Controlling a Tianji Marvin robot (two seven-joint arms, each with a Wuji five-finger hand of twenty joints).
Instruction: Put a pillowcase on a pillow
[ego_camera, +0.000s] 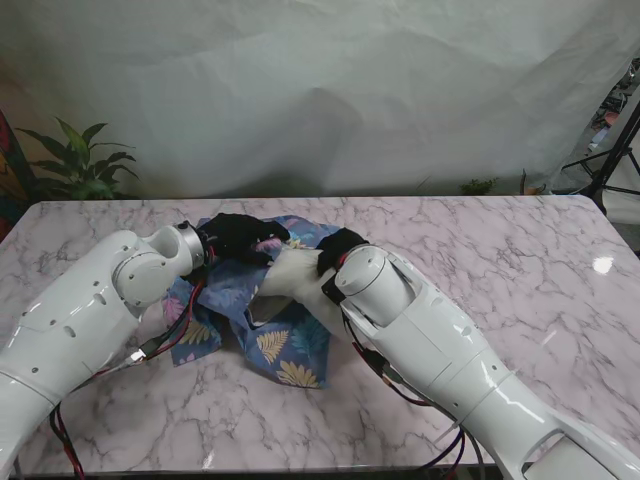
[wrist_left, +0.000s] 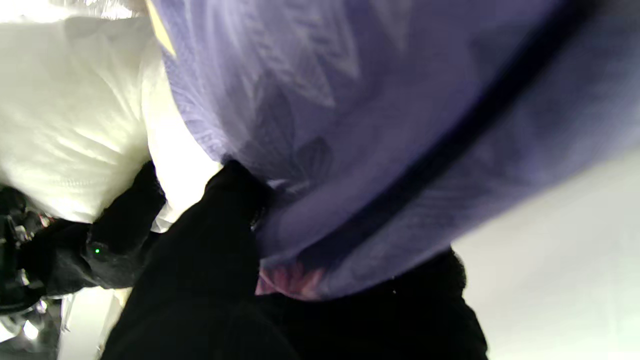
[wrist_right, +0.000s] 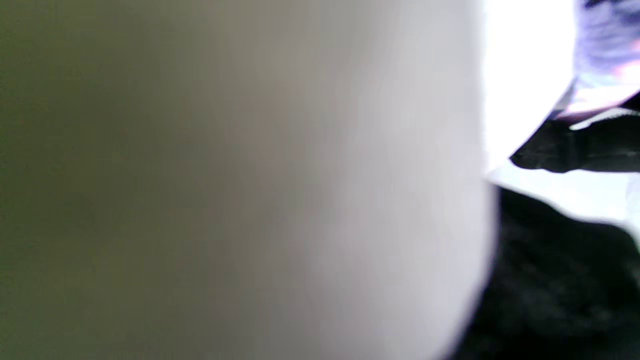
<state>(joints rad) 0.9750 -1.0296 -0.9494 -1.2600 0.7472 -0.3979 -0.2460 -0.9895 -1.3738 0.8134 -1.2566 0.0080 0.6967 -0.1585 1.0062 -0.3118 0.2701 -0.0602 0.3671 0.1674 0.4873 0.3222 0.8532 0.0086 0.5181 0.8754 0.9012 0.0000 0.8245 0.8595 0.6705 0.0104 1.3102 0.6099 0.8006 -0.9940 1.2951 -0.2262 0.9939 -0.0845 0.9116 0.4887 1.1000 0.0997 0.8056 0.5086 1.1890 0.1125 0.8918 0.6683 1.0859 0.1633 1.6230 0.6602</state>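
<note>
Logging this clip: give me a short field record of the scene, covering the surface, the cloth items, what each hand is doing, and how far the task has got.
surface: pink-veined marble table
pillow: white soft pillow, partly bare
pillowcase: blue leaf-print fabric pillowcase, bunched around the pillow
left hand: black-gloved left hand, fingers pinching the pillowcase cloth
right hand: black-gloved right hand, on the pillow; grip hidden
progress: pillow not yet fully covered
background: green potted plant, white backdrop sheet

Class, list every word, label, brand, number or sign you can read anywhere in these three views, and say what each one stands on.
None: no readable text shows in any view.
The pillowcase bears only a leaf pattern, no lettering.
The pillow is plain white.
The left hand and right hand wear plain black gloves.
The right wrist view is too blurred to read anything.
</note>
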